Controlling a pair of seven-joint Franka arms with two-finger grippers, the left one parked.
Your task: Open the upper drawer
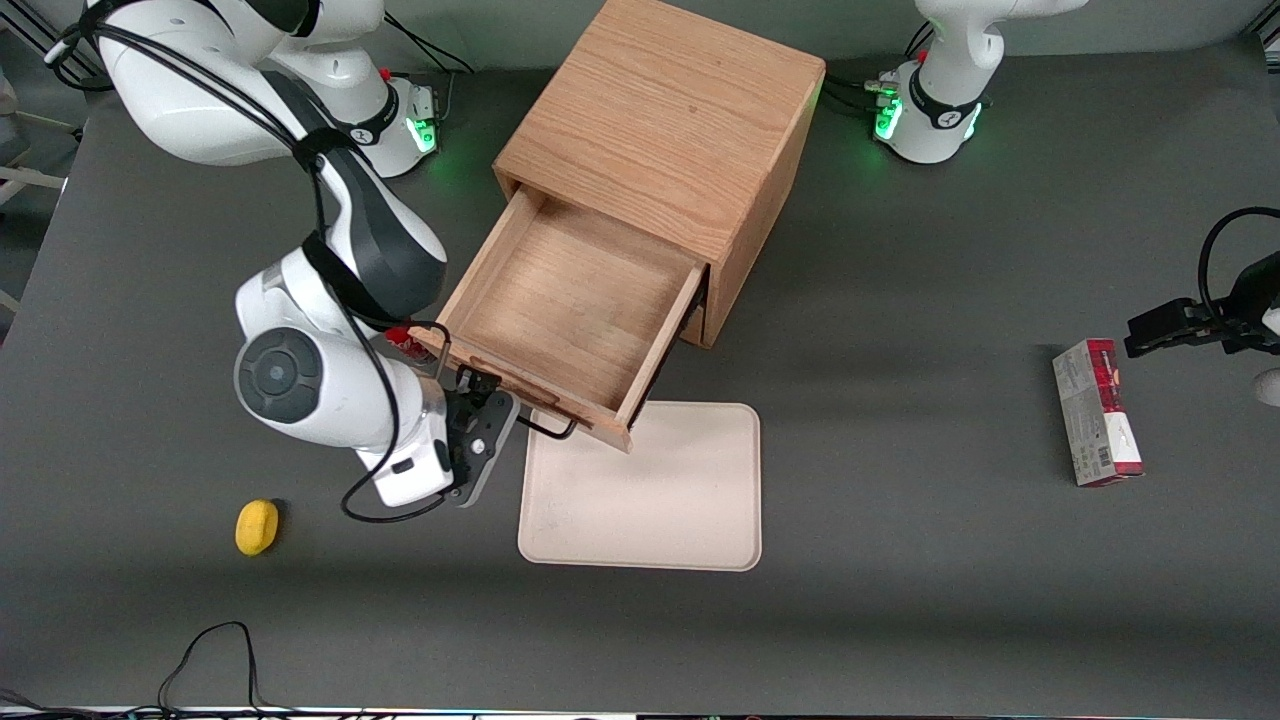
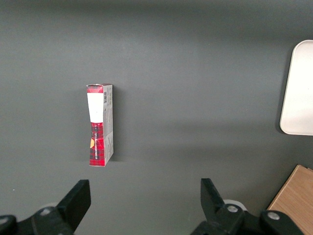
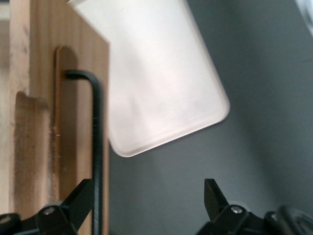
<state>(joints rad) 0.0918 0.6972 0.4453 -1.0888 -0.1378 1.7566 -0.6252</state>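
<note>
Gripper (image 1: 497, 418) positioned at the front face of the upper drawer (image 1: 575, 310), fingers spread apart; one finger (image 3: 73, 203) just beside the black wire handle (image 3: 97, 147), the other finger (image 3: 215, 198) well clear over the table (image 1: 900, 560). Nothing held between them. Handle neither pinched nor, as far as can be judged, touched.

Upper drawer pulled well out of the oak cabinet (image 1: 665, 130), bare wooden floor exposed, nothing inside. Drawer front overhanging the nearer edge of a cream tray (image 1: 650, 495) lying flat on the table, nearer the front camera than the cabinet.

Small yellow object (image 1: 256, 526) on the table toward the working arm's end, nearer the front camera than the gripper. Red-and-white carton (image 1: 1097, 412) lying on its side toward the parked arm's end, well apart from cabinet and tray.
</note>
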